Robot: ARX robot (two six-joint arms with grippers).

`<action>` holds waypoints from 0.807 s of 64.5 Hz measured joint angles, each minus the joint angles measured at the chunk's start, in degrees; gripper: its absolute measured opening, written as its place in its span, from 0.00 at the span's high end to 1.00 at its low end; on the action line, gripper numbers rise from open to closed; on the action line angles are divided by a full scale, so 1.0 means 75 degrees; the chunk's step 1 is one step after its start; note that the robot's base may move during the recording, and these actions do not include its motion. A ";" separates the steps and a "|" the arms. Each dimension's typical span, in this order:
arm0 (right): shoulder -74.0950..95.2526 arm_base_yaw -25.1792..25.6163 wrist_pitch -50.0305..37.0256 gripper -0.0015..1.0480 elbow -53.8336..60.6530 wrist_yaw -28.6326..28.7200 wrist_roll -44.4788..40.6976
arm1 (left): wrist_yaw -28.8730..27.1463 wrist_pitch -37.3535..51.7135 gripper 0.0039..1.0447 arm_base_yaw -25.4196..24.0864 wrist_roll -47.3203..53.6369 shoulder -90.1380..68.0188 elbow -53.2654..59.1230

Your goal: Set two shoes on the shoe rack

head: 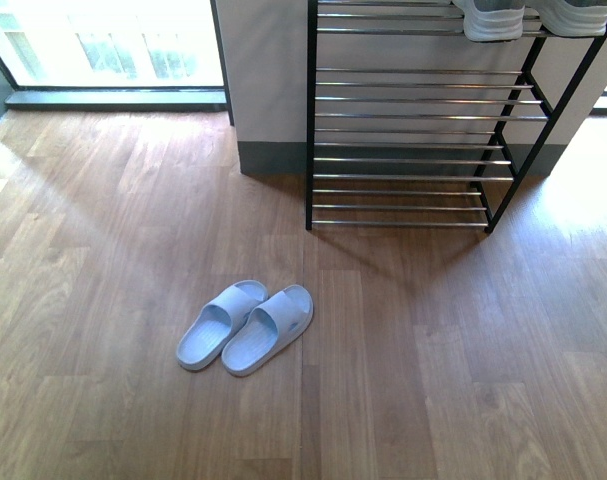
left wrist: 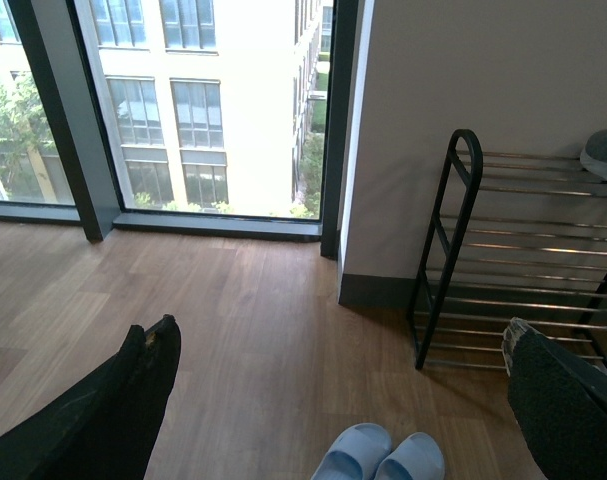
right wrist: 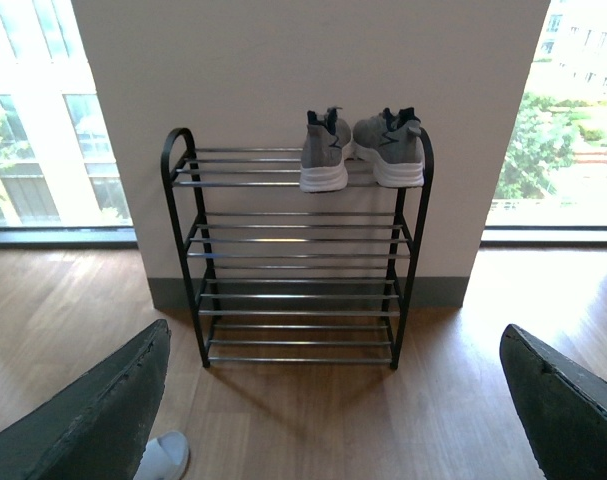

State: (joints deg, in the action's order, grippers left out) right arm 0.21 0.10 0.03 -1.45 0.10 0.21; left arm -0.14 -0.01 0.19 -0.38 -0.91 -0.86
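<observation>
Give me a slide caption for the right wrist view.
Grey sneakers sit on the top tier of the shoe rack, against a white wall between windows.

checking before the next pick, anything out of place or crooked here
Nothing damaged or spilled. The blue slides sit on the floor, short of the shoe rack and angled to it. The grey sneakers are on its top tier, not quite parallel.

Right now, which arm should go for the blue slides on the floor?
Left, probably. The slides lie left of centre in the front view and show between the fingers of the left gripper in its wrist view; the right gripper faces the shoe rack.
</observation>
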 joint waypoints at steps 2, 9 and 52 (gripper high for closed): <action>-0.0006 0.0000 0.0000 0.09 0.0000 0.0000 -0.0003 | 0.0000 0.0000 0.09 0.0000 0.0000 0.0000 0.0000; -0.0003 0.0000 -0.0003 0.09 0.0000 -0.0003 -0.0003 | 0.0003 0.0000 0.09 0.0000 0.0000 0.0000 0.0000; -0.0006 0.0000 0.0000 0.09 0.0000 -0.0012 -0.0006 | 0.0003 0.0000 0.09 0.0000 0.0000 0.0000 0.0000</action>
State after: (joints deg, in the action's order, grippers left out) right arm 0.16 0.10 0.03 -1.45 0.01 0.16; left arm -0.12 -0.01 0.19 -0.38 -0.91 -0.86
